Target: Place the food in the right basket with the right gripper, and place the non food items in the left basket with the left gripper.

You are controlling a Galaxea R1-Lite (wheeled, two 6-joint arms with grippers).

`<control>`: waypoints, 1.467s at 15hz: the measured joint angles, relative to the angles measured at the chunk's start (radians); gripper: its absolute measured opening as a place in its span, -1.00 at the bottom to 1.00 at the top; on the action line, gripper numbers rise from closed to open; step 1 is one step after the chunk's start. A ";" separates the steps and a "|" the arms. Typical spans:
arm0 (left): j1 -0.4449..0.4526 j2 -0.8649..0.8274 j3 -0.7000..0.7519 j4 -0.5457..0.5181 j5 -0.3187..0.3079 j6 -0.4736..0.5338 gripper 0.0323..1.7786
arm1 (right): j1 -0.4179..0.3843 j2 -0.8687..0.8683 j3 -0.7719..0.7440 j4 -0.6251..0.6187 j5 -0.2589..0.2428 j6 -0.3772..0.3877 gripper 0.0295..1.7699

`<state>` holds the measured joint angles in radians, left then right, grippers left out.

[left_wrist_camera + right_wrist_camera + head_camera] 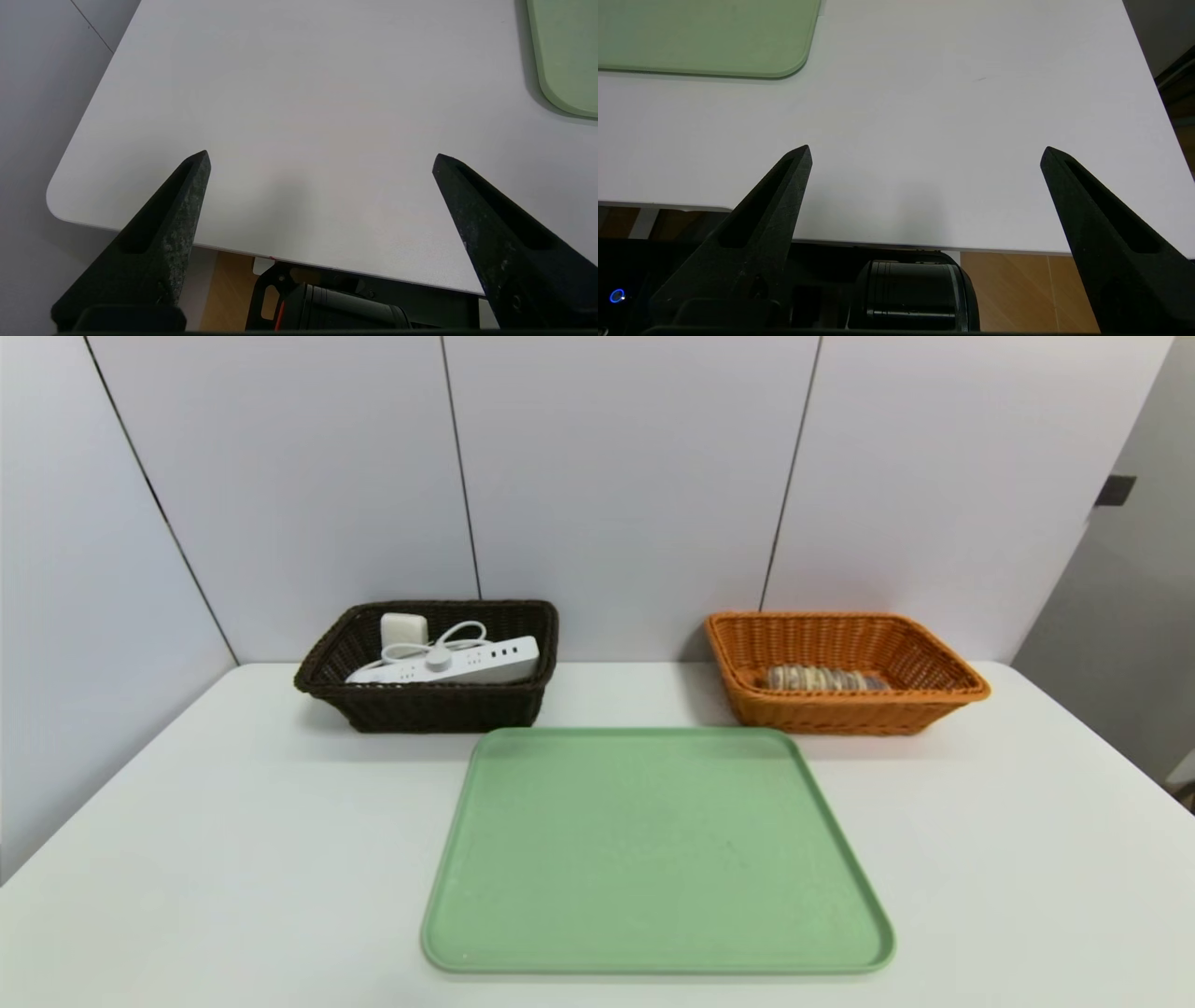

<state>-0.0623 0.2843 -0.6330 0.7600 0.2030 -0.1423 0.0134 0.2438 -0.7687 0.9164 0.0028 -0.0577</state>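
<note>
Striped loaf: lies down inside the right basket, long axis running roughly nine to three o'clock. From the middle of the green tray, sits out at about one o'clock, beyond the far rim. Nearer to the right gripper than to the left; from there, looks to lie well ahead, between eleven and twelve o'clock.

At eleven o'clock from the tray, inside the left basket: power strip, also lengthwise roughly nine to three, with white cord looped behind and over. Just behind, towards ten o'clock within the basket, white block, close to the far wall.

Right gripper: hangs over the near part of the white table, at about four to five o'clock from the tray, fingers wide apart, holding nothing. Left gripper: hangs over the near part too, at about seven to eight o'clock, fingers likewise wide apart and bare, well apart from both baskets.

Sorting seems finished for everything in sight; probably calls for no reach, only for keeping both arms back.
</note>
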 joint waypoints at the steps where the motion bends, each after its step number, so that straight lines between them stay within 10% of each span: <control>1: 0.021 -0.011 0.000 0.000 -0.015 0.014 0.90 | 0.000 -0.013 0.010 0.000 0.000 -0.002 0.92; 7: 0.097 -0.077 0.069 -0.063 -0.098 0.107 0.90 | -0.001 -0.067 0.089 -0.081 -0.002 -0.001 0.92; 15: 0.089 -0.140 0.560 -0.781 -0.177 0.324 0.90 | -0.009 -0.228 0.425 -0.505 -0.006 -0.055 0.92; 22: 0.080 -0.248 0.632 -0.772 -0.258 0.314 0.90 | -0.010 -0.245 0.712 -0.908 -0.008 -0.091 0.92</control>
<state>0.0172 0.0360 -0.0013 -0.0119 -0.0551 0.1717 0.0038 -0.0013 -0.0570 0.0085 -0.0051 -0.1489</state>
